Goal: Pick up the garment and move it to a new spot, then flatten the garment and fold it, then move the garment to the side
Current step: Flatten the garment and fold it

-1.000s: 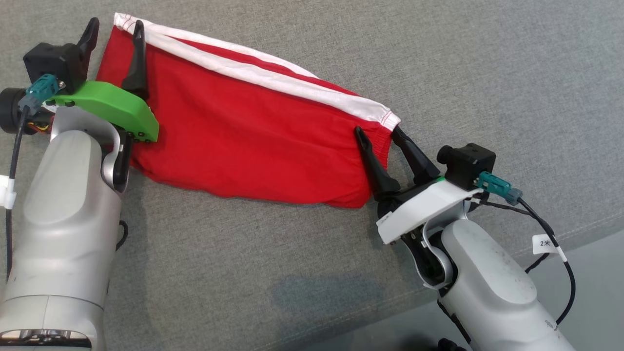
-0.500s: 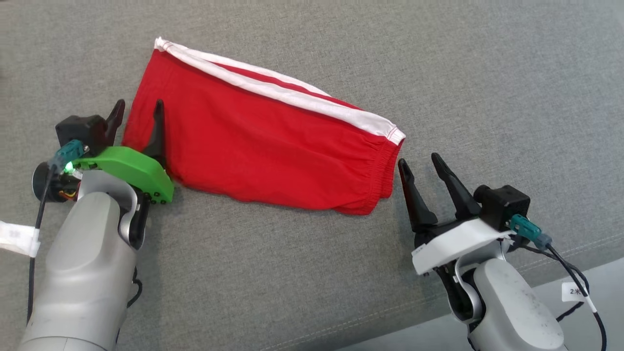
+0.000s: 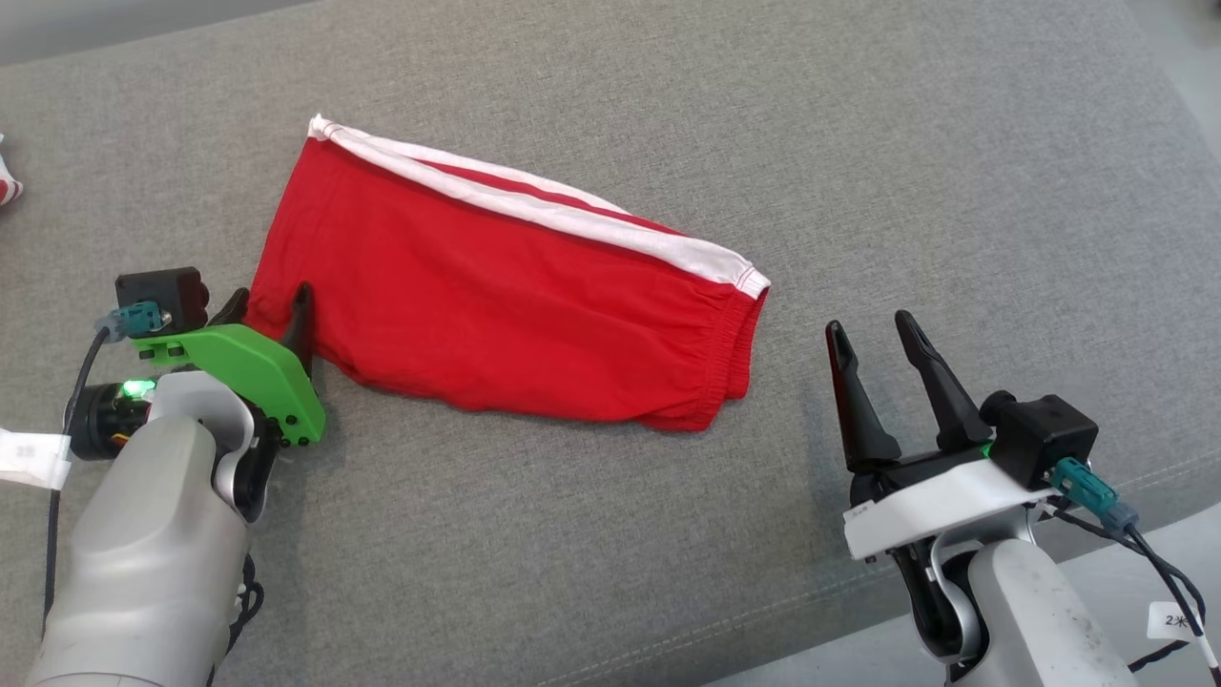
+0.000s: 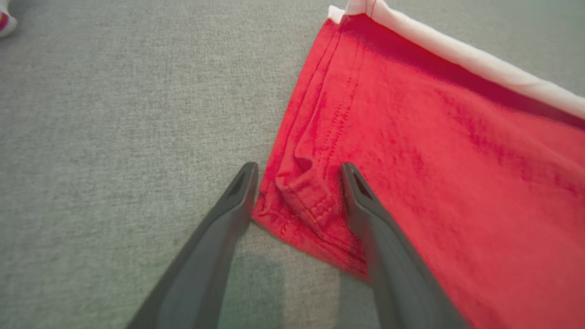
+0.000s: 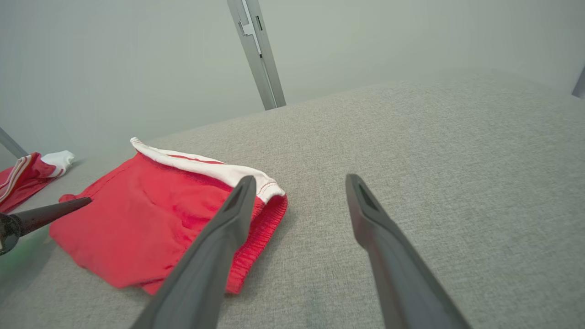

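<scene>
The grey cloth-covered tabletop (image 3: 954, 191) is carrying a folded red garment (image 3: 515, 296) with a white band. The garment is lying flat left of the middle, slanting from the far left toward the near edge. The left pincer (image 3: 271, 294) is standing wide, straddling the garment's near-left corner without gripping it. The right pincer (image 3: 869, 322) is hanging wide and empty just beside the waistband end. Another red-and-white cloth (image 3: 8, 186) is lying at the left edge.
</scene>
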### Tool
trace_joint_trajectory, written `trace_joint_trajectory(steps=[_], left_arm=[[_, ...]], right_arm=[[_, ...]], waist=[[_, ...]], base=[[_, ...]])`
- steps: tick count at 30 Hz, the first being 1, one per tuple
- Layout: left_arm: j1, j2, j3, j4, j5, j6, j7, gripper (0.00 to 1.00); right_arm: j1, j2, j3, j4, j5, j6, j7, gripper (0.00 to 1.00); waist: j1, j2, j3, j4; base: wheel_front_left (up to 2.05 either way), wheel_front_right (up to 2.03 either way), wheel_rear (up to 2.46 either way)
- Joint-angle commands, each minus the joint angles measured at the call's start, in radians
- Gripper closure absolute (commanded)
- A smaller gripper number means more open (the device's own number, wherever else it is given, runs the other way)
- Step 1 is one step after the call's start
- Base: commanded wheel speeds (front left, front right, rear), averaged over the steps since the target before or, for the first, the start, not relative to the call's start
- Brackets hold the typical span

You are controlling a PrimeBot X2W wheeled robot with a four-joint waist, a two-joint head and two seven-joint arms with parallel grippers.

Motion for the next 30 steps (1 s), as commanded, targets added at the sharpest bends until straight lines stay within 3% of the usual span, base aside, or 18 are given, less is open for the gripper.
trace_joint_trajectory(steps=[1,3,15,27,30], left_arm=[[0.0,0.006,-0.014,0.012,-0.018,0.003,0.024,0.58],[0.005,0.005,-0.026,0.012,-0.026,0.003,0.039,1.0],[0.092,-0.013,-0.064,-0.047,-0.148,0.003,-0.022,1.0],[0.328,-0.041,-0.028,-0.223,-0.283,0.004,-0.125,1.0],[0.4,-0.051,-0.011,-0.283,-0.306,0.022,-0.141,1.0]], right_arm=[[0.017,-0.001,-0.005,-0.014,0.001,-0.001,0.004,0.0],[0.025,-0.001,-0.01,-0.024,0.003,-0.001,0.008,0.0],[0.068,-0.001,-0.038,-0.044,0.004,-0.001,0.013,0.0],[0.135,-0.002,-0.098,-0.056,-0.024,-0.001,0.063,0.0],[0.151,-0.002,-0.104,-0.066,-0.029,-0.001,0.082,0.0]], waist=[[0.0,0.0101,-0.009,-0.006],[0.0,0.0101,-0.016,-0.007],[0.0,0.0101,-0.087,0.028],[0.0,0.0101,-0.172,0.104],[0.0,0.0101,-0.191,0.125]], base=[[0.0,0.0,0.0],[0.0,0.0,0.0],[0.0,0.0,0.0],[0.0,0.0,0.0],[0.0,0.0,0.0]])
